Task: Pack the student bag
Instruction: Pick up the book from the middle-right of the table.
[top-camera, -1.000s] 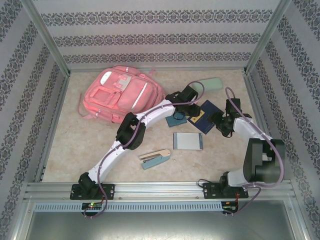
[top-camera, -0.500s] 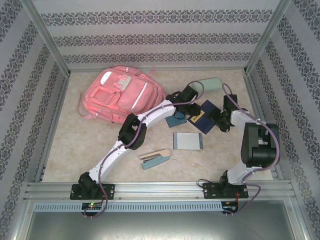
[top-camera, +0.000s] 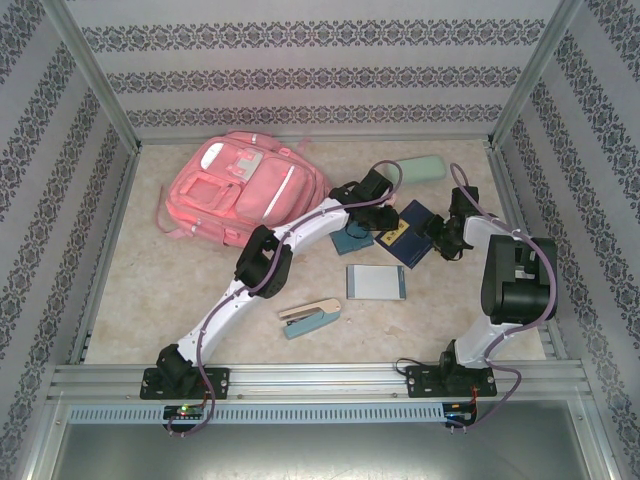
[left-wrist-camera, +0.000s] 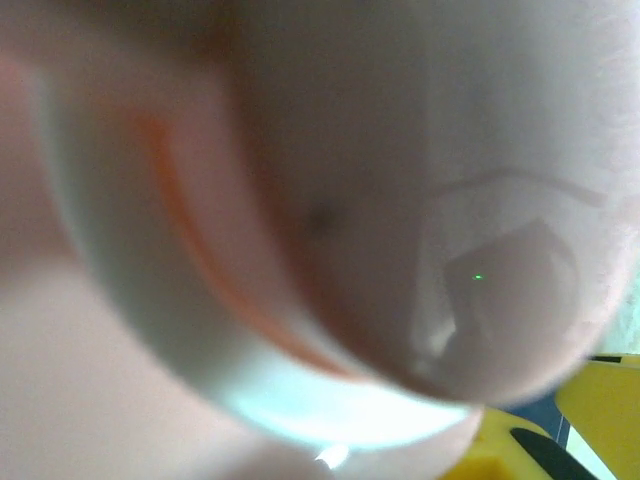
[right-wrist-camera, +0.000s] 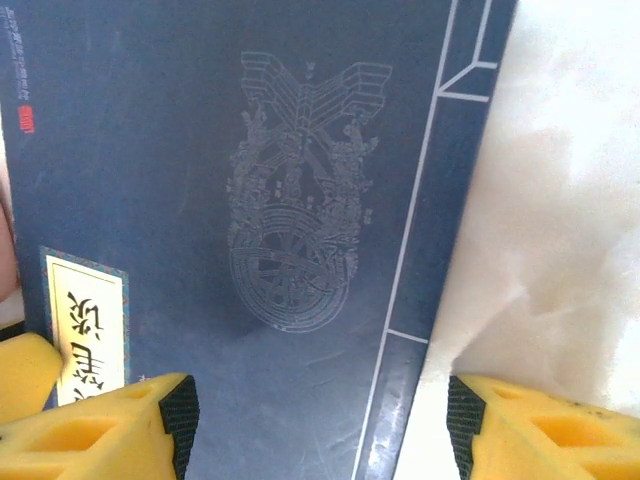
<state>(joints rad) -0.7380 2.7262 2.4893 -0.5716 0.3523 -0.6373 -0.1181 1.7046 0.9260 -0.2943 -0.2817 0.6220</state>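
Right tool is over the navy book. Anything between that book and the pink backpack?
Yes. The left tool and its arm sit right beside the book, on the side facing the backpack, above a small teal item. A straight slide would likely hit them.

The right gripper (top-camera: 440, 240) is being brought closer to the dark blue book (top-camera: 405, 232), over its right edge, and the right arm's elbow (top-camera: 515, 285) is being drawn in toward the book too.
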